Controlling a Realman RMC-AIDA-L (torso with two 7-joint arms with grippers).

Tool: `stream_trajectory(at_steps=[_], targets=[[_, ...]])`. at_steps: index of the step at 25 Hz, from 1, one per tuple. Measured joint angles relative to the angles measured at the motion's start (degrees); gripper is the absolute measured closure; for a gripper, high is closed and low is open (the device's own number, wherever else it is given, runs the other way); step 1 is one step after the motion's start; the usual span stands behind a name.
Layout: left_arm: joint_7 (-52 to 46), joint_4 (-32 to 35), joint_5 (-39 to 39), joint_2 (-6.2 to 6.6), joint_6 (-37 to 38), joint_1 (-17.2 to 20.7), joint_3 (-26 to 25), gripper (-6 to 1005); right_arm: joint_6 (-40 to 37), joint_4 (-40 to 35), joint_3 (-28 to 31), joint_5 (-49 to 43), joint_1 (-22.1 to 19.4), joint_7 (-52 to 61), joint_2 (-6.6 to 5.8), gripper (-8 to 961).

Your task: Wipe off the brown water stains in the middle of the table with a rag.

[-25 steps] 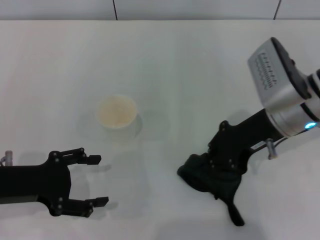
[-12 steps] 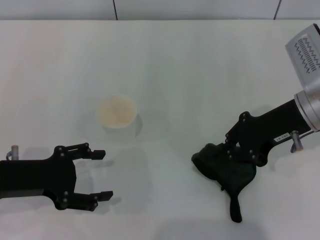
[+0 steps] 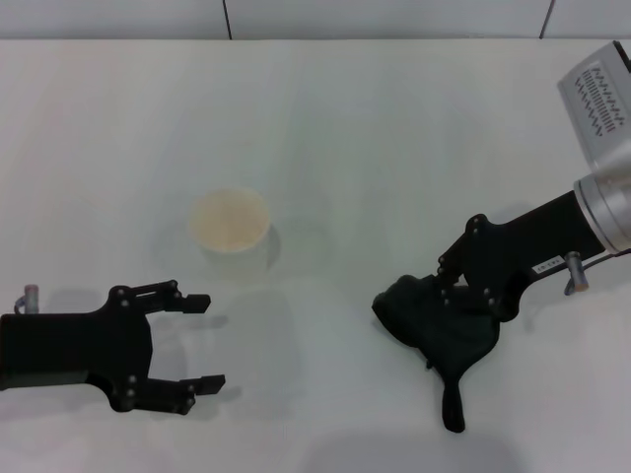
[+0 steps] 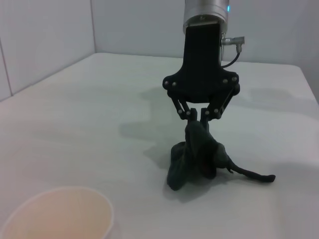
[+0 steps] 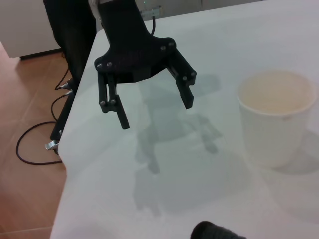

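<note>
My right gripper [image 3: 447,297] is shut on the dark charcoal rag [image 3: 441,333] and holds it up, with its lower part on the white table [image 3: 345,148] at the right. The rag's narrow tail [image 3: 453,409] trails toward the front edge. The left wrist view shows the same grip [image 4: 198,117] from the side, with the rag [image 4: 197,157] bunched under the fingers. My left gripper [image 3: 209,342] is open and empty at the front left; it also shows in the right wrist view [image 5: 157,114]. No brown stain shows in any view.
A white paper cup [image 3: 230,220] stands left of centre, just beyond my left gripper; it also shows in the left wrist view [image 4: 57,216] and the right wrist view [image 5: 273,115]. The table's left edge, with floor and cables [image 5: 35,134] beyond it, is close behind the left arm.
My right arm has moved only slightly with the rag and is still moving. My left gripper has shifted slightly right and stayed open.
</note>
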Motion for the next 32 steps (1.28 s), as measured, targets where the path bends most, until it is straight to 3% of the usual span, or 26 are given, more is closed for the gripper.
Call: stream_trajectory(at_steps=[4,9,18,23,32], targets=[[-0.1,0.0,-0.1,-0.07,-0.1,-0.1,0.0,111,-0.1,0.9,0.0,0.6,1.0,0.5,0.42,876],[0.2,-0.1,-0.6,-0.05,-0.2,-0.1,0.0,111,-0.2,2.6,-0.1,1.3,2.7,1.4,0.59,791],[-0.2,-0.1,-0.8,0.11,-0.1,-0.2,-1.0,111,-2.8,-0.8,3.0,4.1,2.1,1.1,0.16,370],[-0.2,-0.1,-0.9,0.11,0.2,-0.2,-1.5,111,-4.8,-0.9,7.4,4.0,1.9,-0.9,-0.12,286],[0.3,-0.6,-1.0,0.15,0.5,-0.1,-2.9,111,-7.1,-0.1,15.5,4.2,-0.5,-4.6,-0.95,287]])
